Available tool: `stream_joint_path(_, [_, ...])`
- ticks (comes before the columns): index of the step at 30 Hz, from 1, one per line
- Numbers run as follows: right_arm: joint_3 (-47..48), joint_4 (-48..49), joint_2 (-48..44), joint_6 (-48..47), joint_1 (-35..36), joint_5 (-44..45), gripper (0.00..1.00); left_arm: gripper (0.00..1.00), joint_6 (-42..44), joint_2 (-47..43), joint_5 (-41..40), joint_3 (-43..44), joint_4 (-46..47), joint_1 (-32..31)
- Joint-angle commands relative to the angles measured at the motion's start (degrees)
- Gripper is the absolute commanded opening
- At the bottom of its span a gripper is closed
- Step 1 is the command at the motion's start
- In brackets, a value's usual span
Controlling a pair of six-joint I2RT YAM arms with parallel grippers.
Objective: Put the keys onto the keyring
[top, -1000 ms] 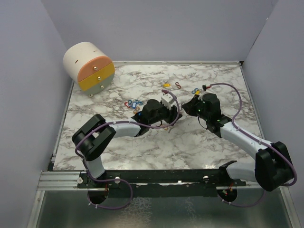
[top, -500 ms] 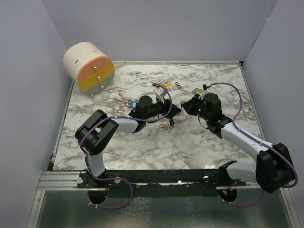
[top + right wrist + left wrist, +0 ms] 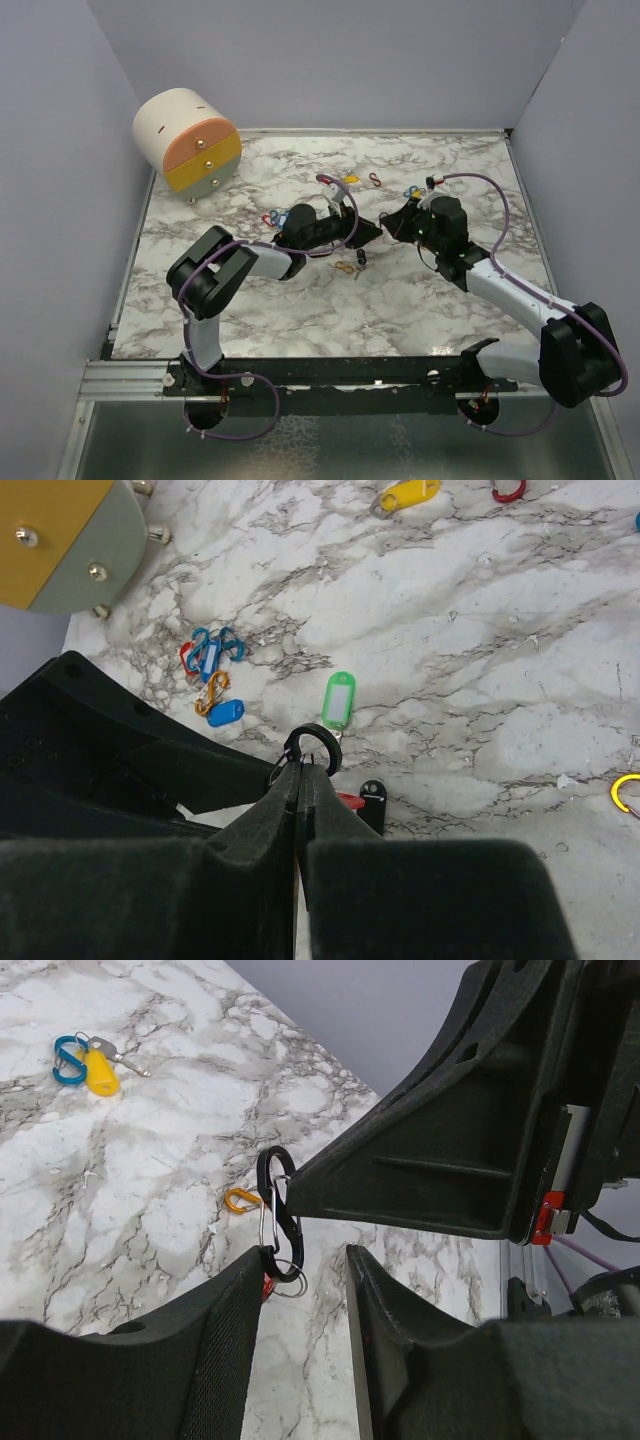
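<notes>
The right hand [image 3: 300, 772] was pinched shut on the black keyring [image 3: 313, 742], holding it raised just past its fingertips, probably to steady it for threading. The left hand [image 3: 303, 1256] faced it with fingers narrowly parted, apparently gripping nothing, and the keyring hung at their tips. A green key [image 3: 338, 700] tag lay just beyond the right hand on the marbled table [image 3: 400, 300], which plain grey walls [image 3: 330, 60] enclosed.

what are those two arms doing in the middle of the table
The two grippers sit tip to tip mid-table. The right gripper is shut on a black carabiner and holds it out. The left gripper is open, its fingers on either side of the clip's lower end. Loose key tags, among them a green tag and a yellow tag, lie on the marble table, not yet on the clip.
</notes>
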Motion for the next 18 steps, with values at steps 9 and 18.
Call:
stream_joint_path(9, [-0.5, 3.1, -0.9, -1.3, -0.3, -2.8, 0.00, 0.15, -3.0, 1.9, 2.5, -0.8, 8.1, 0.9])
stream_joint_path(18, [-0.5, 2.6, -0.8, -1.2, -0.3, -1.9, 0.04, 0.00, -5.9, 2.0, 1.4, -2.9, 12.7, 1.9])
